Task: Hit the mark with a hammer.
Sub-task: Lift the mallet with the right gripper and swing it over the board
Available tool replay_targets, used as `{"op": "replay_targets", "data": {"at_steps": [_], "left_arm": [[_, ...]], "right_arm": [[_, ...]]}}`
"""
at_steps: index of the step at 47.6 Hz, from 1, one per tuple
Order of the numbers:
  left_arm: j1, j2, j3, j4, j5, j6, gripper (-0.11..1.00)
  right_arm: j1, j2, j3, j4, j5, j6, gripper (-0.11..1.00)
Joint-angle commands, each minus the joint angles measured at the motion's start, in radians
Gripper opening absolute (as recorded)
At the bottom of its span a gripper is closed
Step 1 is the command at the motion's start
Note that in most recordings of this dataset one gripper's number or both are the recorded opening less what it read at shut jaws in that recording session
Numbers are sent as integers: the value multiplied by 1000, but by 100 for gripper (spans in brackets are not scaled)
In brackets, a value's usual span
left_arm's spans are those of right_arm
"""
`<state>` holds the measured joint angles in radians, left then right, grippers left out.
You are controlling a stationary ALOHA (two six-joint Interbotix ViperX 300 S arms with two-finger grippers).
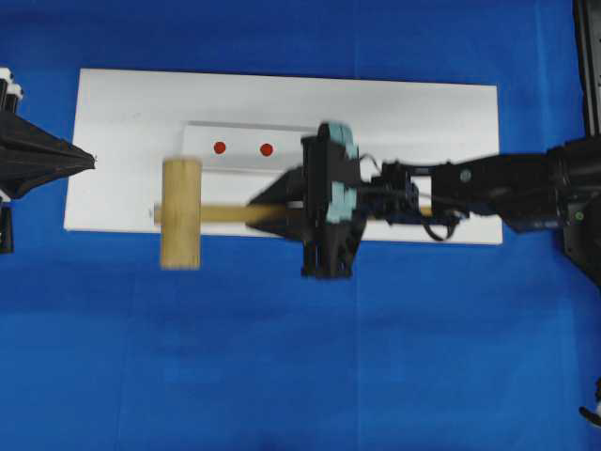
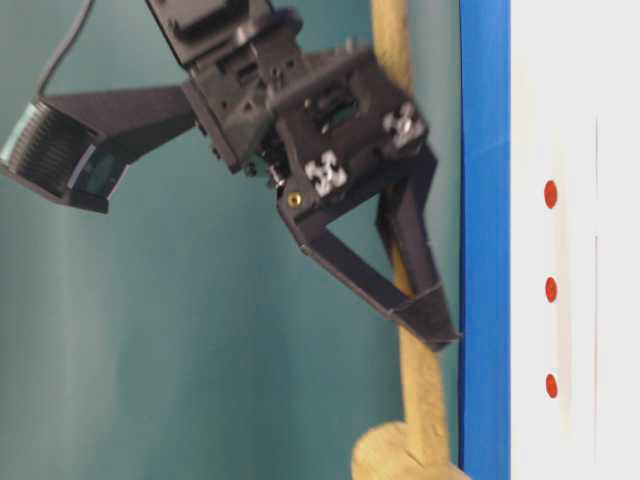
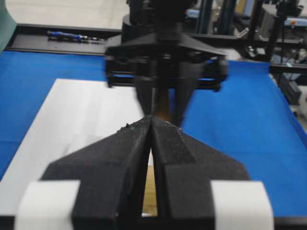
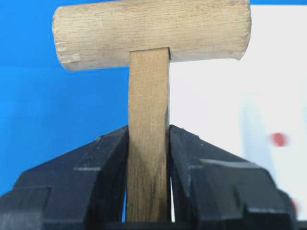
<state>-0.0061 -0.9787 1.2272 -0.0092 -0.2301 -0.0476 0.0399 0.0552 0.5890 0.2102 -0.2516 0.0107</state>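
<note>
The mark is one of three red dots in a row on a raised white strip (image 1: 244, 132). In the table-level view the topmost dot (image 2: 550, 193) looks slightly the largest, though the difference is slight. From overhead only the two left dots (image 1: 219, 147) (image 1: 266, 148) show; the right end of the strip is covered by the right arm.

The hammer (image 1: 180, 213) is held level in the air, just on the near side of the strip, with its thick cylindrical head to the left of the dots. The head crosses the near edge of the white board (image 1: 423, 113), half over the board and half over the blue cloth (image 1: 282, 376). Its squared handle runs to the right.

The right gripper (image 4: 148, 139) grasps the handle partway along, one black finger pressed on each side. The head does not touch the board.

The left gripper (image 1: 89, 162) sits at the board's left edge, well apart from the hammer. It is clenched with nothing between its fingers (image 3: 129, 143) and points toward the right arm.
</note>
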Motion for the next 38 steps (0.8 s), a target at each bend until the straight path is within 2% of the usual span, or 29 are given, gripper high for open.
{"op": "replay_targets", "data": {"at_steps": [1, 15, 21, 26, 34, 38], "left_arm": [[-2, 5, -14, -2, -5, -2, 0], [-2, 5, -12, -2, -5, -3, 0], [-2, 6, -12, -2, -5, -3, 0], [-2, 5, -12, -2, -5, -6, 0], [-2, 5, -12, -2, -5, -11, 0], [-2, 5, -12, -2, -5, -20, 0]], "right_arm": [[-23, -48, -15, -3, -20, -20, 10], [-44, -49, -14, -3, -29, -41, 10], [-55, -57, -6, -23, -44, -98, 10], [-77, -69, 6, -29, -69, -196, 10], [-94, -95, 32, -29, -140, -434, 10], [-94, -110, 43, -29, -172, -581, 10]]}}
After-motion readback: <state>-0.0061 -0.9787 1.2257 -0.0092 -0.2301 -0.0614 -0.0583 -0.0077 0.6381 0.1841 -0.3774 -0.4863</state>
